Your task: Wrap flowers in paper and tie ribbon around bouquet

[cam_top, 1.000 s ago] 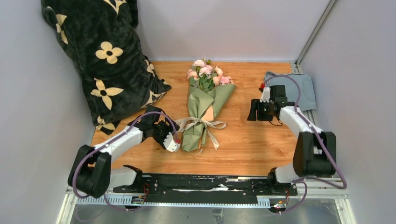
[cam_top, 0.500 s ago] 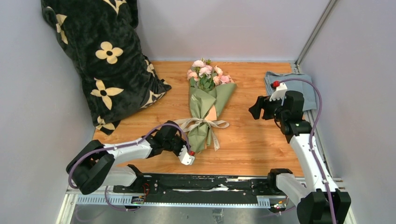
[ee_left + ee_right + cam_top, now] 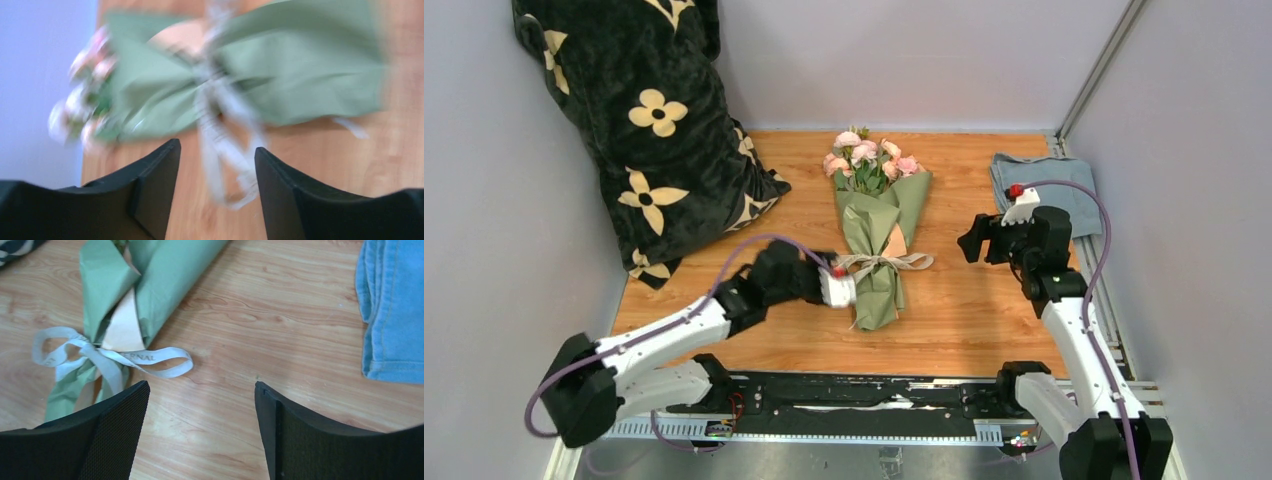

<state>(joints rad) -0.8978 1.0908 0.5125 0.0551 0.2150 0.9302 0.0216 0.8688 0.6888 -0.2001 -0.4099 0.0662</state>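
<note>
The wooden table (image 3: 964, 320) fills the top view. A black plush blanket (image 3: 644, 130) with cream flower prints is heaped at its 10 o'clock corner, rising against the wall.

The bouquet (image 3: 876, 235) lies flat at the middle of the table. Its pink flowers (image 3: 869, 160) point to 12 o'clock and its narrow end points to 6 o'clock. The sage-green paper (image 3: 869, 225) is closed round the stems as a cone, and a peach inner edge (image 3: 122, 325) shows just above the tie.

A folded blue-grey cloth (image 3: 1049, 168) lies at 2 o'clock by the right edge, well apart from the bouquet.

The cream ribbon (image 3: 886, 264) is knotted round the lower part of the cone. Its loops spread to 3 and 9 o'clock, and in the right wrist view one loop carries printed lettering.

The left gripper (image 3: 839, 288) sits at the bouquet's 9 o'clock side, just beside the knot. In its own blurred wrist view the fingers (image 3: 165, 165) stand moderately apart, with a ribbon loop seen in the gap. I cannot tell whether they touch it.

The right gripper (image 3: 972, 240) hangs at 3 o'clock of the bouquet, between it and the cloth. Its fingers (image 3: 120, 415) are spread wide over bare wood and hold nothing.
</note>
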